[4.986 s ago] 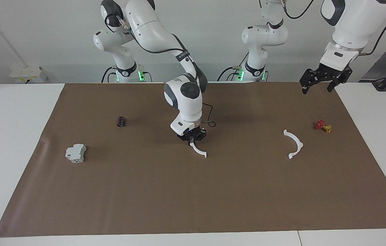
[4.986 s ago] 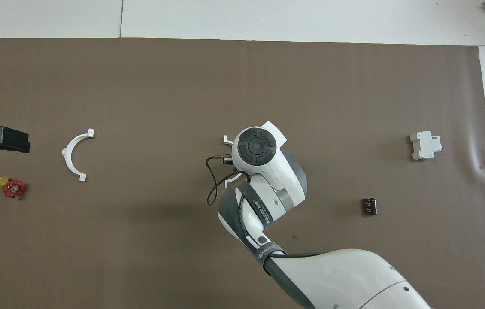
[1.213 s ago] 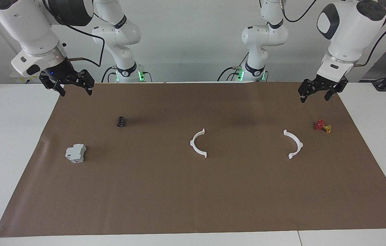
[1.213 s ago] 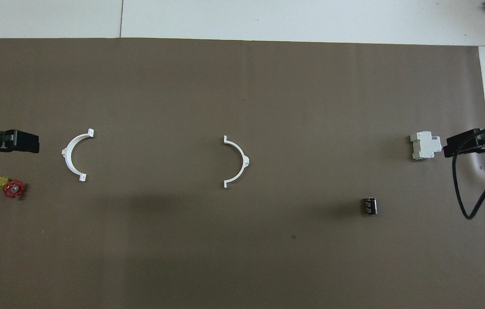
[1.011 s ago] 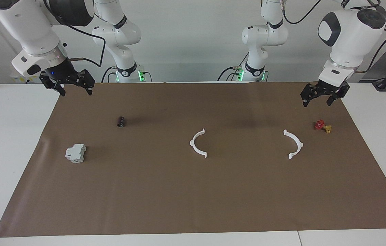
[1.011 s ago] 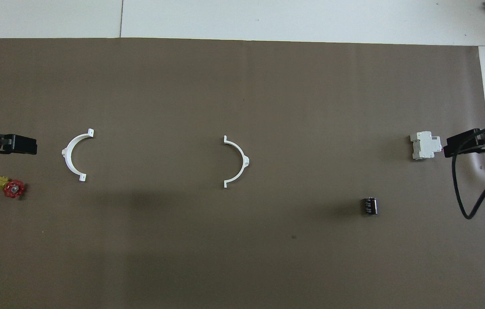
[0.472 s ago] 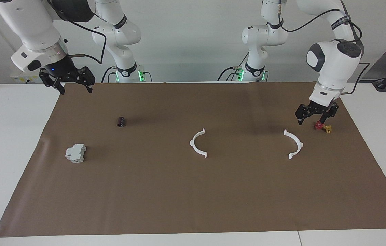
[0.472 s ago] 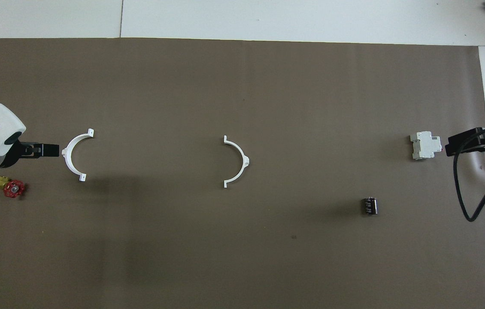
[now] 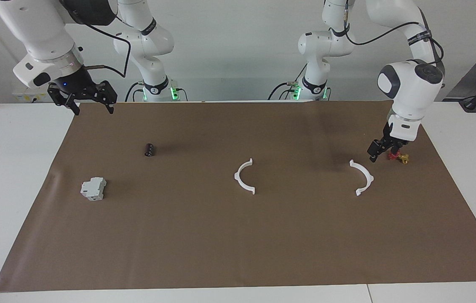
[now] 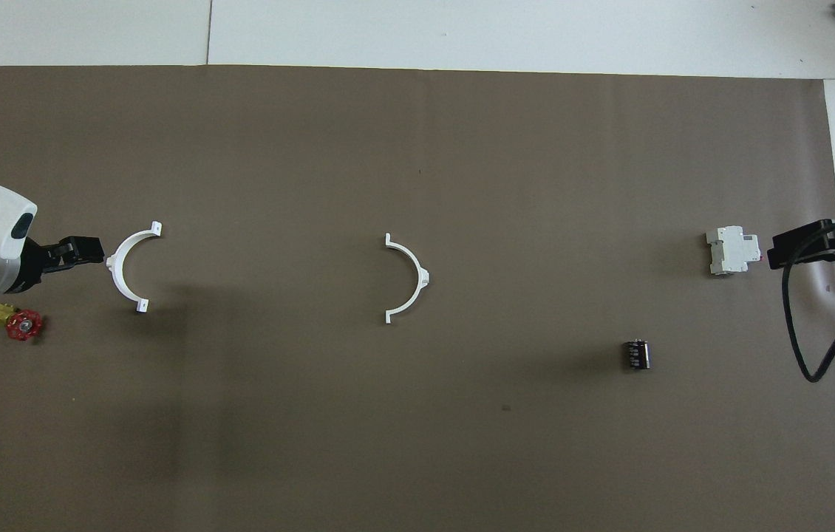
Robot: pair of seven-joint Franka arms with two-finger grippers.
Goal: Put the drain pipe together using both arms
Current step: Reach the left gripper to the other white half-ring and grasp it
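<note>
The left gripper [image 9: 383, 152] hung low over the brown mat [image 9: 238, 235] at the left arm's end of the table, jaws spread wide and holding nothing, its tips just beside the red and yellow valve [image 9: 398, 156] and close to the outer curve of the nearer white half-ring arc [image 9: 363, 177] without touching it. From overhead that same gripper [image 10: 74, 250] sat right off the arc's mid-curve tab, and the arc [image 10: 124, 264] lay flat with its open side turned toward the middle of the table. The second half-ring arc [image 9: 243, 176] rested flat near the mat's centre, well apart from the first, its open side facing the first arc [image 10: 410, 279], so the two halves of the drain pipe lay separate and unjoined. The valve [image 10: 18, 324] sat a little nearer the robots than the left gripper's tips. At the right arm's end, the right gripper [image 9: 90, 105] waited up in the air over the mat's edge, jaws wide as well and empty; overhead, only its dark tip [image 10: 805, 249] showed, beside the grey-white circuit breaker [image 10: 733, 250]. That breaker [image 9: 93, 188] stood on the mat, and the small black cylinder [image 9: 149, 150] lay nearer the robots than it, between the breaker and the central arc [image 10: 636, 354].
</note>
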